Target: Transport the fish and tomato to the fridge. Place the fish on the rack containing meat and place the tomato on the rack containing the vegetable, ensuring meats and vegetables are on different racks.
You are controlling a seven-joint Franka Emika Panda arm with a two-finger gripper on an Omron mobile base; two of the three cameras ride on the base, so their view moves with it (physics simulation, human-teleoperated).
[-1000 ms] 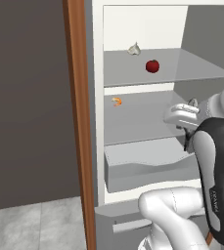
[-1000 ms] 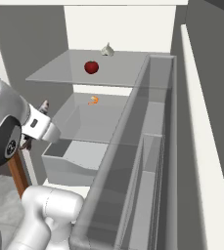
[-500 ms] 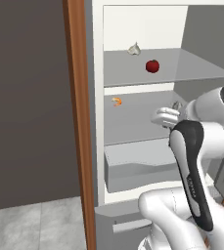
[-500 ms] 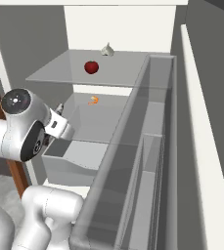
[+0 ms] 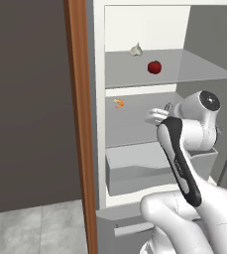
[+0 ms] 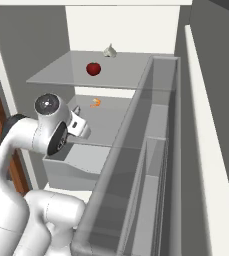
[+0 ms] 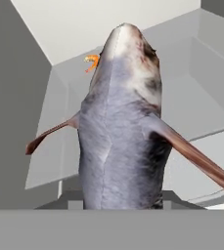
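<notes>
- One gripper (image 5: 160, 115) is squeezed tight on the fish (image 7: 121, 122).
- Push it deeper over the middle shelf (image 5: 135, 126), toward the shrimp (image 5: 118, 103) at the back left corner.
- Let go low, so it won't flop.

Grey fish (image 7: 121, 127) above middle shelf (image 5: 135, 126), tomato (image 5: 154, 67) topside.

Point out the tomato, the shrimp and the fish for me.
tomato (image 5: 154, 67): left base view, middle of its red skin, on the top shelf.
shrimp (image 5: 118, 103): left base view, its orange curl, on the middle shelf.
fish (image 7: 121, 132): hand view, its grey body.
</notes>
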